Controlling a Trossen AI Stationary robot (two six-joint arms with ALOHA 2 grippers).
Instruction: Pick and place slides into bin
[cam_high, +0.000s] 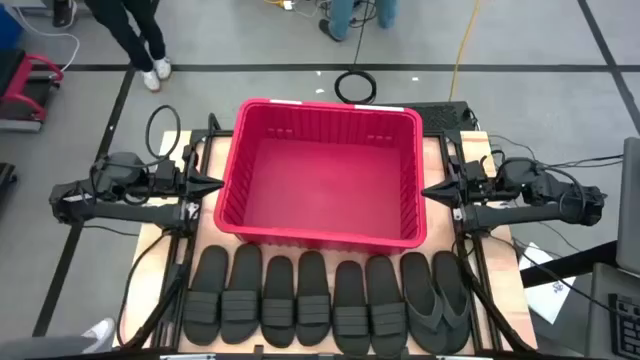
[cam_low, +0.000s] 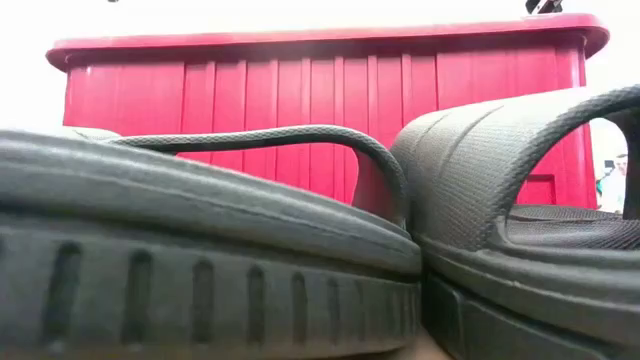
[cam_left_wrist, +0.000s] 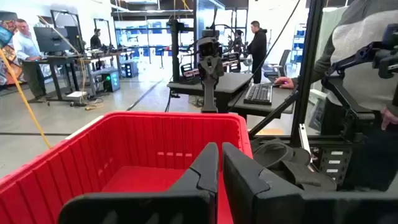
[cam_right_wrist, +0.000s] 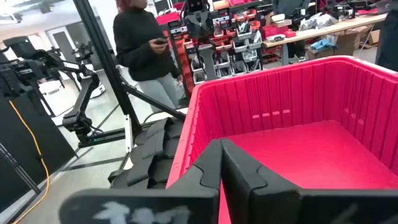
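1. As seen from the high view, the left gripper (cam_high: 214, 185) sat closed and empty just beside the left wall of the bin (cam_high: 240, 140); the right gripper (cam_high: 430, 190) sat likewise closed and empty at the bin's right wall. All eight slides (cam_high: 330, 300) lay in a row on the table, on the near side of the bin, none inside it. Each slide's long axis ran toward the bin, across the line joining the two grippers. Judged: left gripper nearer the leftmost slide (cam_high: 206, 295), right gripper nearer the thong pair (cam_high: 436, 298).
2. Low view: slides (cam_low: 200, 250) filled the foreground, bin wall (cam_low: 300, 100) directly behind them. A bit of the right gripper visible at the top edge.
3. Left wrist view: left gripper (cam_left_wrist: 220, 163) fingers pressed together, holding nothing, pointing across the empty bin (cam_left_wrist: 93, 149); a few slides (cam_left_wrist: 292, 165) lay off to one side of it.
4. Right wrist view: right gripper (cam_right_wrist: 221, 155) fingers together, empty, bin (cam_right_wrist: 298, 81) ahead, slides (cam_right_wrist: 152, 152) beside the bin's outer wall.
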